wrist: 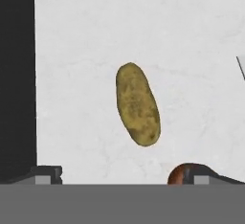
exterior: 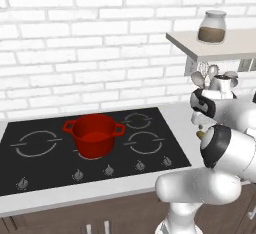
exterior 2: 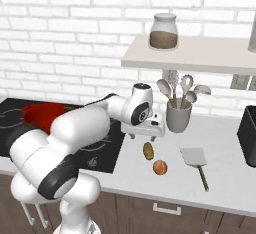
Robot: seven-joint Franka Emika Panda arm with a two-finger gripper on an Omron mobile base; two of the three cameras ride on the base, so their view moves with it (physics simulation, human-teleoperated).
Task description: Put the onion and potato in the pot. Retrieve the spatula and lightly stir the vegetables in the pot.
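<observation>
Jaws of the gripper (exterior 2: 144, 137) stand wide apart and empty, poised above the potato (exterior 2: 148, 150), which lies on the pale worktop (exterior 2: 220, 188). Seen from the hand, the potato (wrist: 138, 105) lies lengthwise between the two finger tips (wrist: 48, 174), clear of both, with nothing over it. Just beside the potato, toward the worktop's front edge, sits the onion (exterior 2: 160, 167); in the hand view it (wrist: 178, 174) shows partly behind one finger tip. Right of the potato, near but apart, lies the spatula (exterior 2: 195, 161), blade toward the wall. Behind the potato, by the brick wall, a grey utensil holder (exterior 2: 178, 116) carries spoons and ladles beneath a shelf (exterior 2: 200, 53) bearing a jar (exterior 2: 163, 31). Left of the potato, well apart, the pot (exterior: 94, 135) stands on the black cooktop (exterior: 45, 165). A dark appliance (exterior 2: 248, 134) stands far right of the potato.
</observation>
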